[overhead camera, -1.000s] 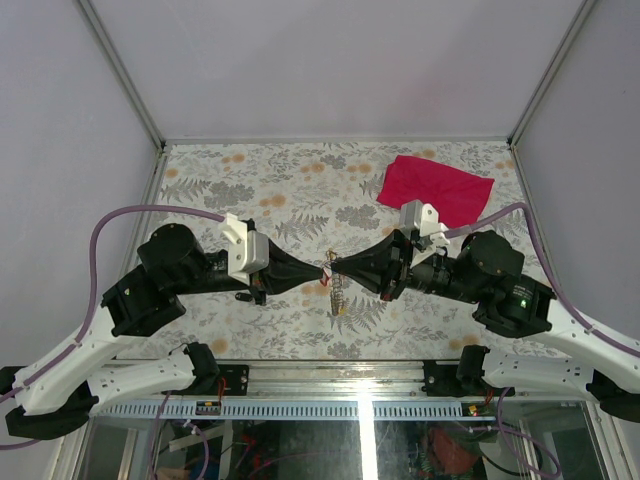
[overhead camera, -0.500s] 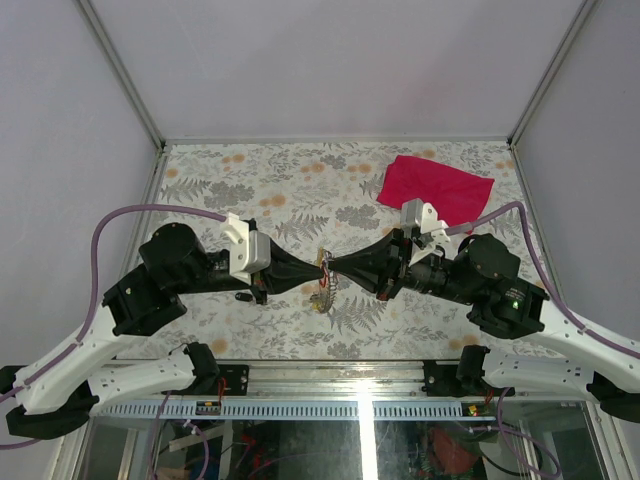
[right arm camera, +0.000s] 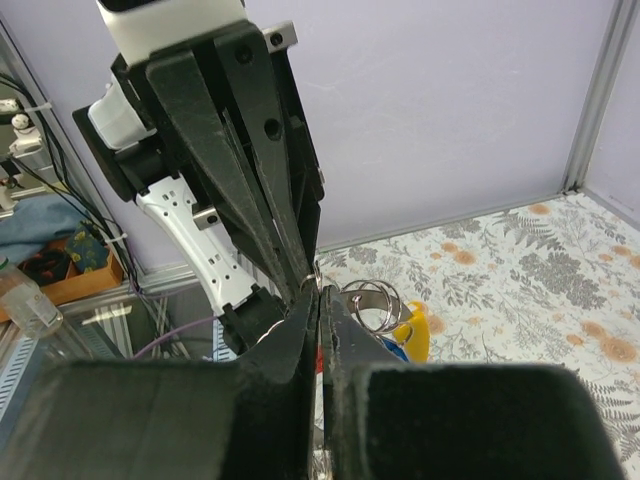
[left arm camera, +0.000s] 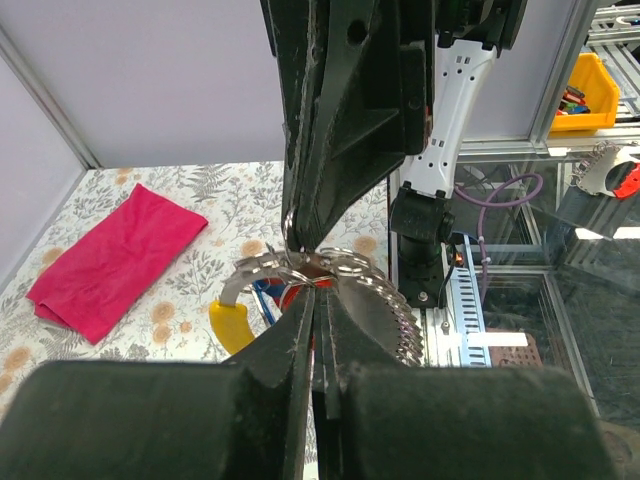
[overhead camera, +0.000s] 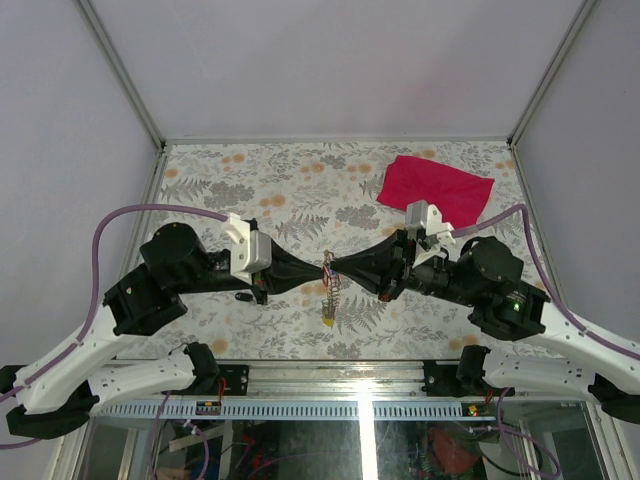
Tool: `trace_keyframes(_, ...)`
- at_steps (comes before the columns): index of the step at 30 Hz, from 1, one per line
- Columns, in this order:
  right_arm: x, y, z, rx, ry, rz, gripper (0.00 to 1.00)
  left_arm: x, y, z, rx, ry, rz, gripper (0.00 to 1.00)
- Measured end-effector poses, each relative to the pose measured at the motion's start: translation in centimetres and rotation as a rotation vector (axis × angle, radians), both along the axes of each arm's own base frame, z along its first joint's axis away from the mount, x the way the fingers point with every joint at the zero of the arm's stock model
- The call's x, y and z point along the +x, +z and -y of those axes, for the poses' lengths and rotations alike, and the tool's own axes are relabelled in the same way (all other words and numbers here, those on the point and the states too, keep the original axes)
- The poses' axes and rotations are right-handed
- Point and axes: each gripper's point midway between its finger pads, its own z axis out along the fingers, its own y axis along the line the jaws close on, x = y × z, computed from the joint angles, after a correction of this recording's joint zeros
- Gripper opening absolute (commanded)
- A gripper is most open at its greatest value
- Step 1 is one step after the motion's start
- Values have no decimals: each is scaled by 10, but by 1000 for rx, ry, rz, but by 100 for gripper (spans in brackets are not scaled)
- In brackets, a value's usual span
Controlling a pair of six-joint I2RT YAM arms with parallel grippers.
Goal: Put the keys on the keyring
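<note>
Top external view: the left gripper (overhead camera: 321, 271) and right gripper (overhead camera: 334, 268), both clenched, pinch the keyring (overhead camera: 329, 298). Its long axis points toward the table's (overhead camera: 260, 190) near edge.

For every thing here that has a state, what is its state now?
left gripper: shut, pinching the keyring.
right gripper: shut, on the keyring too.
keyring: held in the air between both grippers' tips, its bundle hanging down.
red cloth: lying rumpled on the table, untouched.
</note>
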Motion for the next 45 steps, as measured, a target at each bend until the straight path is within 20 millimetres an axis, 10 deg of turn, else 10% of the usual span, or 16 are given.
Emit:
trace_keyframes(13,-8,27,21,95,-8,56,0,2,-8,2,31,2,-19,0)
trace_keyframes(23,10,-8,35,-83,-123,93,0,18,-31,7,128,69,-79,0)
trace_keyframes(37,31,1,115,-98,-404,158,0,77,-231,19,676,359,-390,0)
trace_keyframes(45,46,-22,140,-201,-537,112,0,76,-255,16,728,369,-420,0)
